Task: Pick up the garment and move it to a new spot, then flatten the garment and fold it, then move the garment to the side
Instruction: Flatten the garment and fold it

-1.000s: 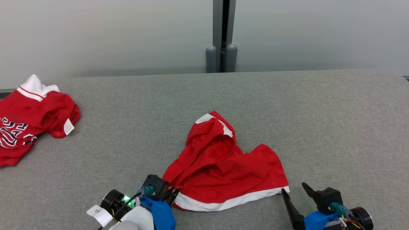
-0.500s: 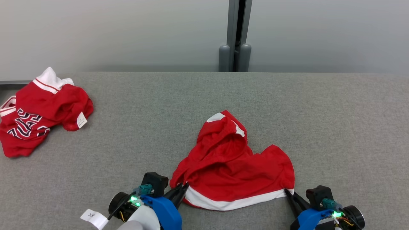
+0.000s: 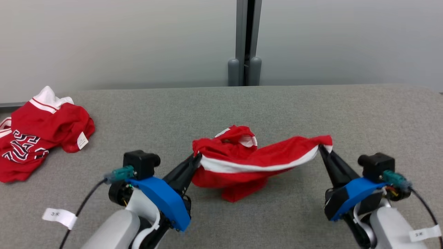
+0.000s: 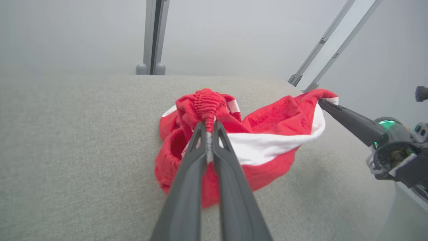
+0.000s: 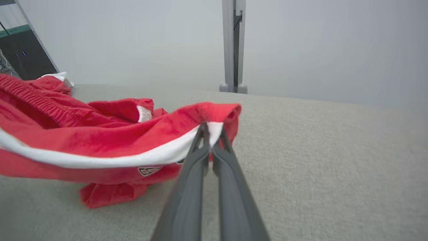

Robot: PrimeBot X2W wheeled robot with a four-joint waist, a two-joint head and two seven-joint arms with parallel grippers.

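The garment (image 3: 242,162) is a pair of red shorts with a white hem band, raised off the grey table between both arms, its lower part still hanging to the surface. My left gripper (image 3: 198,157) is shut on its left corner, pinching bunched red cloth (image 4: 209,110) at the fingertips (image 4: 209,124). My right gripper (image 3: 321,148) is shut on the right corner, its tips (image 5: 209,129) clamping the white band (image 5: 140,157). That right gripper (image 4: 322,102) also shows in the left wrist view. The hem sags between the two grips.
A second red jersey (image 3: 38,131) with white collar and lettering lies crumpled at the table's far left. A grey post (image 3: 244,41) stands behind the table's back edge (image 3: 311,85). Paper tags (image 3: 55,216) hang from both forearms.
The right gripper closed on the garment's right hem corner. Both arms then rose and moved forward, lifting the hem off the table. The head camera also shifted.
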